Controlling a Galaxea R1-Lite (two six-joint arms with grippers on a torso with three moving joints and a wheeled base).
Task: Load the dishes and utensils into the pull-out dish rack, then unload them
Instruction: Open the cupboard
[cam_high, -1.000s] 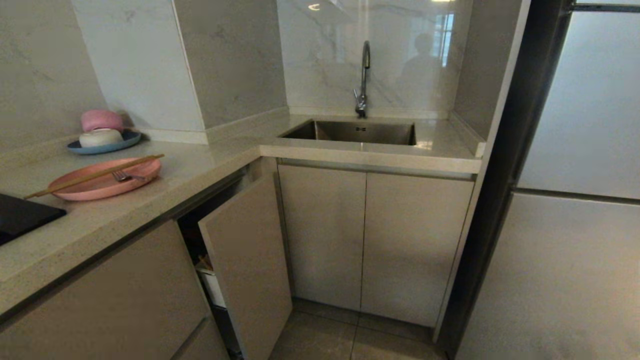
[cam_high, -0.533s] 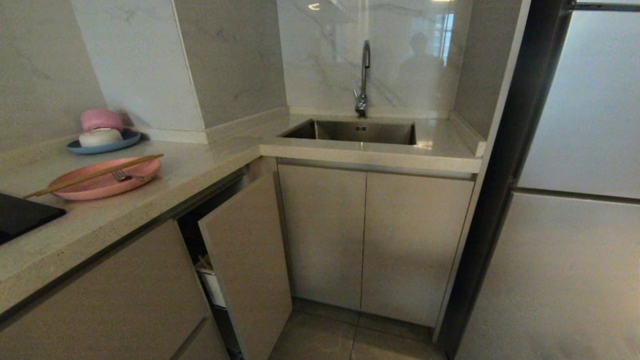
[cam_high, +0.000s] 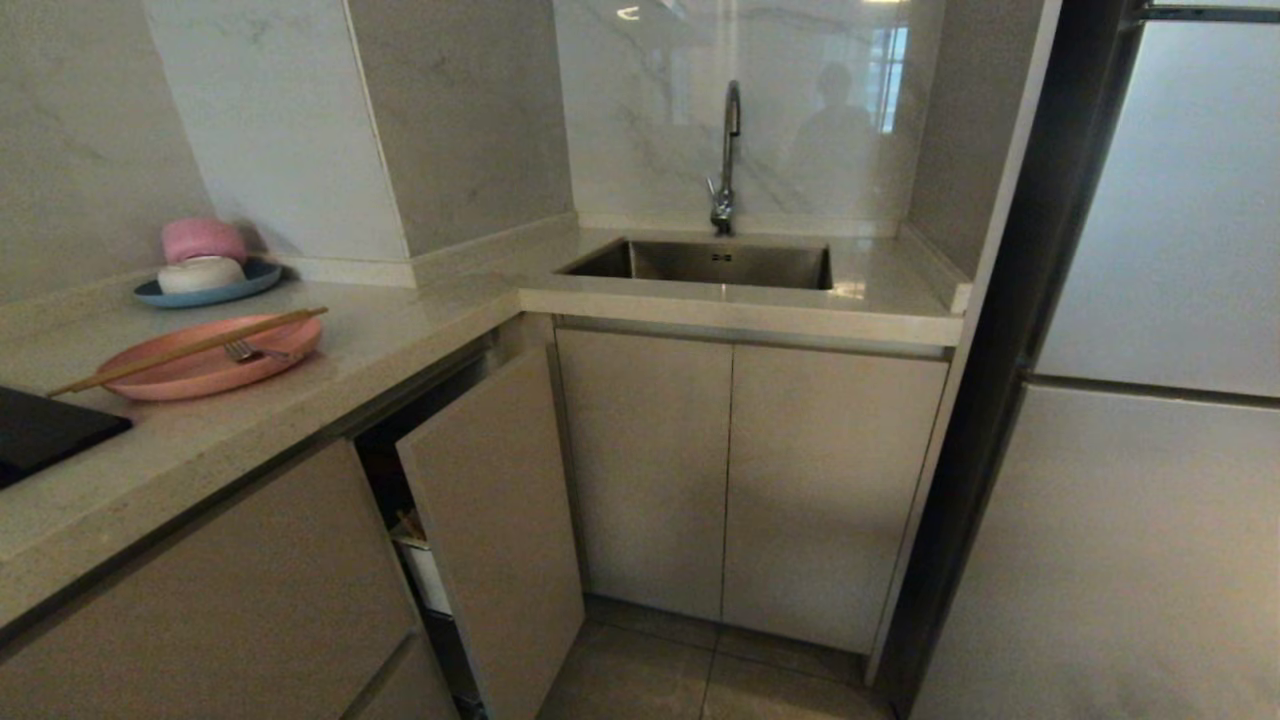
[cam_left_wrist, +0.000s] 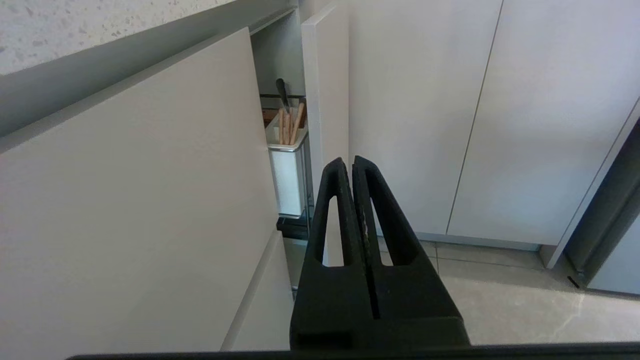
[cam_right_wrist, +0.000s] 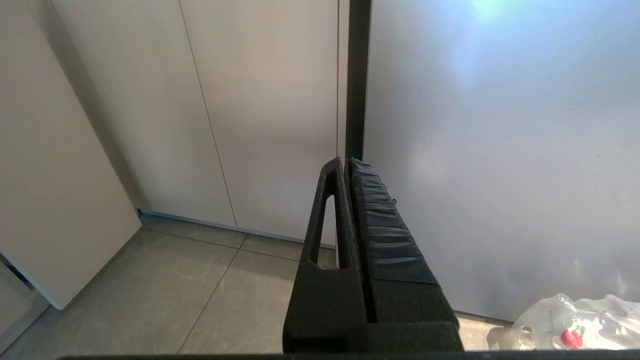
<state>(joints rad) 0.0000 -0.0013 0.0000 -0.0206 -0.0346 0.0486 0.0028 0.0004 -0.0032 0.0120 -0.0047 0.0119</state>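
Observation:
On the counter at the left lies the salmon-pink plate (cam_high: 205, 372), with the tan chopsticks (cam_high: 190, 350) laid across it and the small silver fork (cam_high: 255, 352) on top. Below the counter the pull-out dish rack stands drawn out part way; its beige door front (cam_high: 490, 520) hides most of the basket. Its white utensil cup (cam_high: 425, 578) (cam_left_wrist: 287, 175) shows in the gap, with wooden sticks and a dark handle in it. Neither arm is in the head view. My left gripper (cam_left_wrist: 348, 162) hangs shut and empty before the rack's door. My right gripper (cam_right_wrist: 346, 162) hangs shut and empty before the fridge.
A blue plate (cam_high: 245, 285) with a pink and a cream bowl sits at the back left. A black cooktop (cam_high: 40, 430) lies at the left edge. Sink (cam_high: 610, 262) and faucet (cam_high: 728, 150) are ahead, the fridge (cam_high: 1150, 400) at the right. A plastic bag (cam_right_wrist: 570, 327) lies on the floor.
Only a person's reflection in the glossy wall behind the sink has shifted a little. The arms, the rack and the dishes have stayed still.

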